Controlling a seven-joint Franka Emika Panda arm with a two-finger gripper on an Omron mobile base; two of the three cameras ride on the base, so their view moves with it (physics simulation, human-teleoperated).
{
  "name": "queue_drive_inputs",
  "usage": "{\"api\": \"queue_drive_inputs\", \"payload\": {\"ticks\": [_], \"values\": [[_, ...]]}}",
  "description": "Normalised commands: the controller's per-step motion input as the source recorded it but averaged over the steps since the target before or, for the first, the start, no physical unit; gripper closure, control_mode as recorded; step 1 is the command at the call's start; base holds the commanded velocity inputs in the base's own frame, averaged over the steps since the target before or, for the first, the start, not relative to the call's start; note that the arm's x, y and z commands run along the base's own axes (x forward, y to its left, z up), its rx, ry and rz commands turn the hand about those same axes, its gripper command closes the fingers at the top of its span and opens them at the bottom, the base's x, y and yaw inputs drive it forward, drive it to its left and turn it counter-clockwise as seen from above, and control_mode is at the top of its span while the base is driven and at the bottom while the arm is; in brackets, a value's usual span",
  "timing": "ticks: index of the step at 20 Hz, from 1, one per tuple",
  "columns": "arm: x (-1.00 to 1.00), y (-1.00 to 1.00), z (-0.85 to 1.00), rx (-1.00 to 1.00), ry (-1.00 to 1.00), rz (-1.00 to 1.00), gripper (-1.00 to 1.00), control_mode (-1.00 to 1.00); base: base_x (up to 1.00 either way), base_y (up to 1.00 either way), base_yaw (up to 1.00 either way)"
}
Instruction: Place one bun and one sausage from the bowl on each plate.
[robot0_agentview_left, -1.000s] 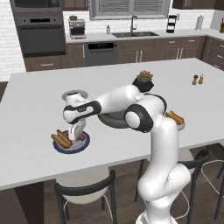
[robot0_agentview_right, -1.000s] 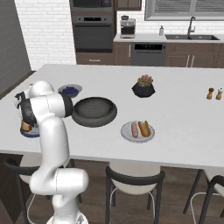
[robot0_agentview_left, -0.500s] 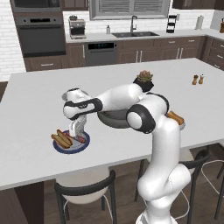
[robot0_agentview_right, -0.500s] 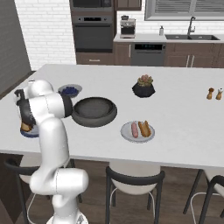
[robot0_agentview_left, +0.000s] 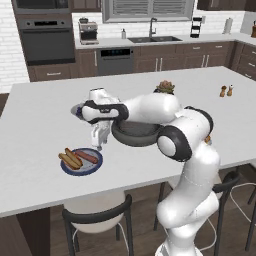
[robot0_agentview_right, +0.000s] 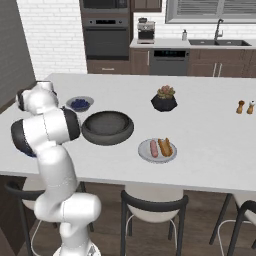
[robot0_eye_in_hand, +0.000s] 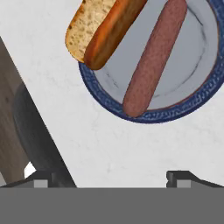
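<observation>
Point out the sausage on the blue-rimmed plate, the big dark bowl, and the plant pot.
sausage (robot0_eye_in_hand: 153, 59), hand view, middle of its length
bowl (robot0_agentview_right: 107, 128), right base view, inner floor of the dish
plant pot (robot0_agentview_right: 164, 102), right base view, front wall of the black pot

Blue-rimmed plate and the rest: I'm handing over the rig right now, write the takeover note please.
Gripper: open, holding nothing, above the counter beside the blue-rimmed plate.
Blue-rimmed plate: bun and sausage on it.
Light grey plate: carries a bun and a sausage too.
Big dark bowl: mid-counter, looks empty.
Done: both plates served.
Left: nothing obvious; pull the arm clear.
</observation>
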Motion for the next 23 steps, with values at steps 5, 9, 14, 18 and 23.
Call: {"api": "queue_drive_inputs", "payload": {"ticks": [5, 9, 14, 18, 23], "values": [[-0.77, -1.00, 0.27, 0.10, 0.00, -0.03, -1.00, -1.00, 0.00, 0.00, 0.00], [-0.60, -0.96, 0.32, 0.07, 0.00, -0.02, -1.00, -1.00, 0.00, 0.00, 0.00], [-0.37, -0.79, 0.83, 0.00, 0.04, 0.00, -1.00, -1.00, 0.00, 0.00, 0.00], [-0.26, -0.74, 0.99, -0.01, 0.02, 0.00, -1.00, -1.00, 0.00, 0.00, 0.00], [-0.26, -0.57, 0.97, -0.04, 0.01, 0.00, -1.00, -1.00, 0.00, 0.00, 0.00]]}}
